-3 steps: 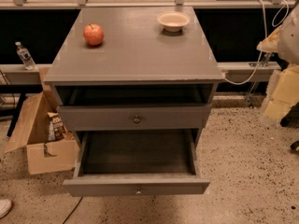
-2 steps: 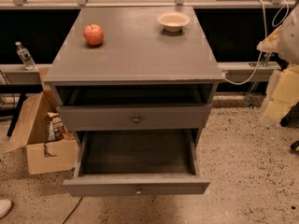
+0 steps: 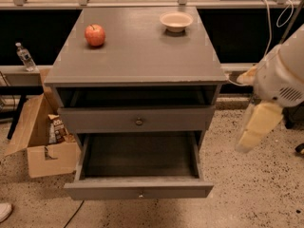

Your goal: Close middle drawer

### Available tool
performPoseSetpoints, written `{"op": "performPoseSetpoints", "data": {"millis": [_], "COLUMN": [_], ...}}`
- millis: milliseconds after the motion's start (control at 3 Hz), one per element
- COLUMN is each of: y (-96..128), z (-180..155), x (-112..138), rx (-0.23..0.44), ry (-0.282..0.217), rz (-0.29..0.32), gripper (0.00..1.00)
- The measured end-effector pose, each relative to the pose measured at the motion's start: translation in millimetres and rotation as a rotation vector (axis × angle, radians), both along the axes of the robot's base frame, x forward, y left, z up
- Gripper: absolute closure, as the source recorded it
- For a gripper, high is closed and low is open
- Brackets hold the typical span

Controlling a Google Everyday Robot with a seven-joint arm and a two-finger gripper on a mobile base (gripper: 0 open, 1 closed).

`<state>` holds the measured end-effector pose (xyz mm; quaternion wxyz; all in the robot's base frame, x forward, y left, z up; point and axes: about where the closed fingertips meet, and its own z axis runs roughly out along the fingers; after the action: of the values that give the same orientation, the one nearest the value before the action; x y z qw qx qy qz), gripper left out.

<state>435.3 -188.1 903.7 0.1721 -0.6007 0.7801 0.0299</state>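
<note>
The middle drawer (image 3: 137,188) is pulled far out at the bottom of the grey cabinet (image 3: 137,56). Its dark-grey inside shows and looks empty. A tiny pale knob (image 3: 140,194) sits at the centre of its flat front. Above it, the taller-fronted drawer (image 3: 137,120) with a darker knob stands slightly open. My gripper (image 3: 254,129) hangs as a cream-coloured part under the white arm (image 3: 280,75), to the right of the cabinet. It is about level with the drawers, apart from them, and holds nothing that I can see.
A red apple (image 3: 95,34) and a pale bowl (image 3: 176,21) stand on the cabinet top. An open cardboard box (image 3: 40,137) sits on the floor to the left, with a water bottle (image 3: 24,56) on a ledge behind it. Cables hang at the back right.
My arm has moved left and a little lower, closer to the cabinet's right side. The drawers, apple and bowl have not moved.
</note>
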Motion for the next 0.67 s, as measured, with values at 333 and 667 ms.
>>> {"op": "performPoseSetpoints", "data": {"millis": [333, 667], "y": [33.1, 33.2], "z": [-59.2, -58.9], "x": [-4.5, -4.7], "rx": [0.092, 0.092], "ry": [0.028, 0.028], "rz": [-0.016, -0.015], "gripper": [0.0, 0.0]}}
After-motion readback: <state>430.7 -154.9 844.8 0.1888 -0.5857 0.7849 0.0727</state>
